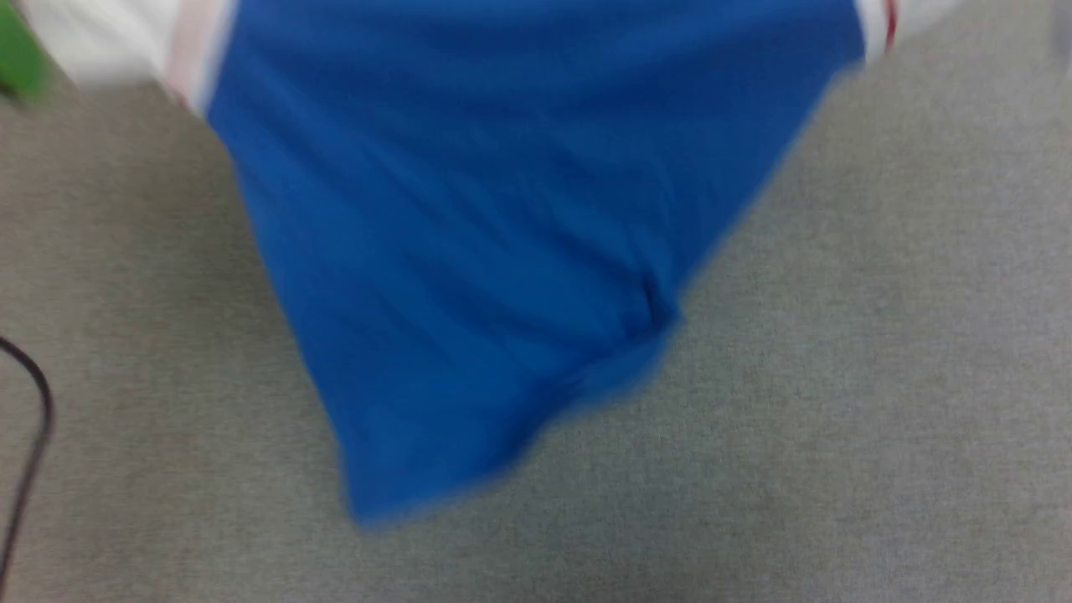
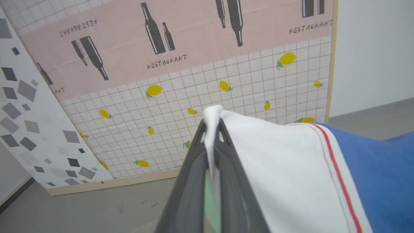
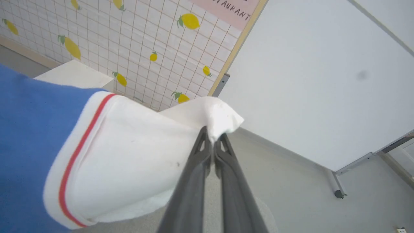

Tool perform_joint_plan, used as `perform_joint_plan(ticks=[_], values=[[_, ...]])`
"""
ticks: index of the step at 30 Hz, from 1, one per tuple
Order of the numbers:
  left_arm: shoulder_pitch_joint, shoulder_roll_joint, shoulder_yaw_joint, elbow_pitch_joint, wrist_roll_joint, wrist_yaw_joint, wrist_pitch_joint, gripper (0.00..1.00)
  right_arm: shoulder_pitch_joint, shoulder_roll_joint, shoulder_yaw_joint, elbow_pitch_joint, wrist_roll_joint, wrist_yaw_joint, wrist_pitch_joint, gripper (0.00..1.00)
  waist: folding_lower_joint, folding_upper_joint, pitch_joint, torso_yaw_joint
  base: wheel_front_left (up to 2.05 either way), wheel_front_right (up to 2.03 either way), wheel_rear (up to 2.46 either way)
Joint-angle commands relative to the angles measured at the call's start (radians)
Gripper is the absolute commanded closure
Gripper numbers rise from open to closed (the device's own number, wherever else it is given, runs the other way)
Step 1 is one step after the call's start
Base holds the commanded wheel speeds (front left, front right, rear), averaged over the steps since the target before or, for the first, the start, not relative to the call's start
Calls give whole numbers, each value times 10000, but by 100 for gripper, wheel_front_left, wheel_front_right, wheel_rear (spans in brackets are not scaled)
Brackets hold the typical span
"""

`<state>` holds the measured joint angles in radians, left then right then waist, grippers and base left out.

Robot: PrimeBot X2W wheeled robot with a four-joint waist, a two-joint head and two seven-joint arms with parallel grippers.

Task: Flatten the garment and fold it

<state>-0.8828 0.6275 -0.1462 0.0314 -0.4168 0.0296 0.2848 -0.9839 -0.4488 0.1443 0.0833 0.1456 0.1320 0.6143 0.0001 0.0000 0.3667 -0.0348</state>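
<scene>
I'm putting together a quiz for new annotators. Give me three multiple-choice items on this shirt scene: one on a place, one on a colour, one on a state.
1. Where does the left gripper hold the garment?
A. on a white sleeve
B. on the blue hem
C. at the collar

2. What colour is the thin stripe near the seam between sleeve and blue body?
A. green
B. red
C. black

3. How does the right gripper stand?
A. jaws wide open, off the cloth
B. jaws shut on white sleeve cloth
C. jaws shut on nothing

Key:
1 A: the left wrist view shows white cloth pinched at the fingertips.
2 B: both wrist views show a red line on the white.
3 B: in the right wrist view a white fold sits clamped between the closed fingers.
</scene>
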Motion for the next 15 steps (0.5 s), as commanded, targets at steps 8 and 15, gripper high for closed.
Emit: perform_joint_plan(ticks=[8,15], values=[[-3921,-580,429,882,854,976,-1762,100,-3777,250,183,1060,-808,-13,-1337,100,-1,0,2223,-621,0,0,0],[-5848,-1164,756,1477,849,1409,-3250,100,-5999,472,-67,1797,-1730,-13,-3234,100,-1,0,2589,-456,0,0,0]])
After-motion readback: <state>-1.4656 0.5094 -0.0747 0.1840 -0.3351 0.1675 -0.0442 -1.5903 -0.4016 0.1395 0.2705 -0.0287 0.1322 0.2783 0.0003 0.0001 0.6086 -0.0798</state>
